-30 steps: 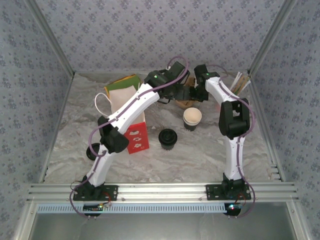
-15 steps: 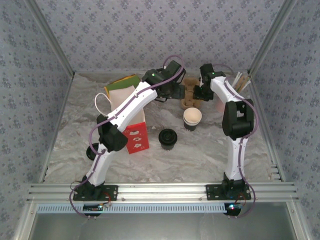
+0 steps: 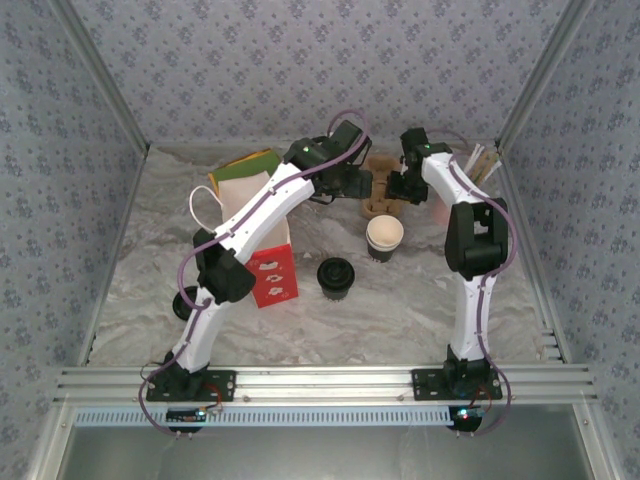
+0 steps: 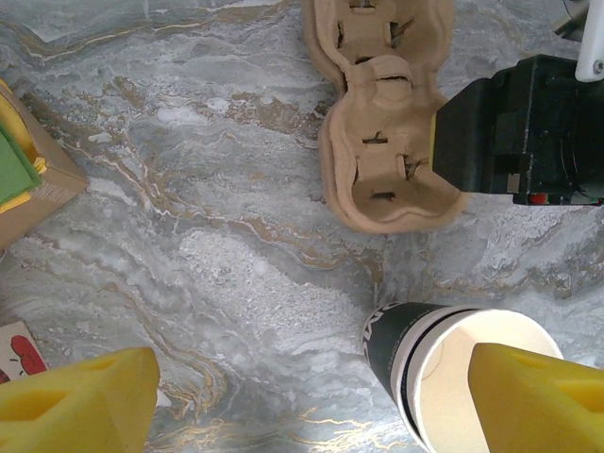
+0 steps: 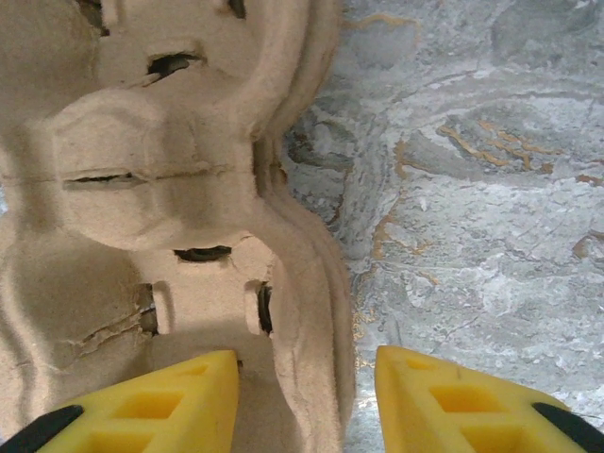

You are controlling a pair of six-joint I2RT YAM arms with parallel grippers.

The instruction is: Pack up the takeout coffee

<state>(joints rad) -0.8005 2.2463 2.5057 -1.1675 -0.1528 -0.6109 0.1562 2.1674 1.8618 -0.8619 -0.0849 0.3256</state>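
takeout coffee [image 4: 429,373] cropped at bottom edge, cup carrier [image 4: 382,142] cropped at top

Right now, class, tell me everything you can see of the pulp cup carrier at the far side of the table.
The cup carrier is tan moulded pulp: round wells with slit tabs around a raised hub. It lies flat and empty on the marbled table. The right claw straddles its rim, one yellow finger over a well, the other over the table, with gaps on both sides.

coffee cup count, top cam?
2: an open cup mid-table, a dark cup right of the red bag. A dark round thing behind the left arm may be another.
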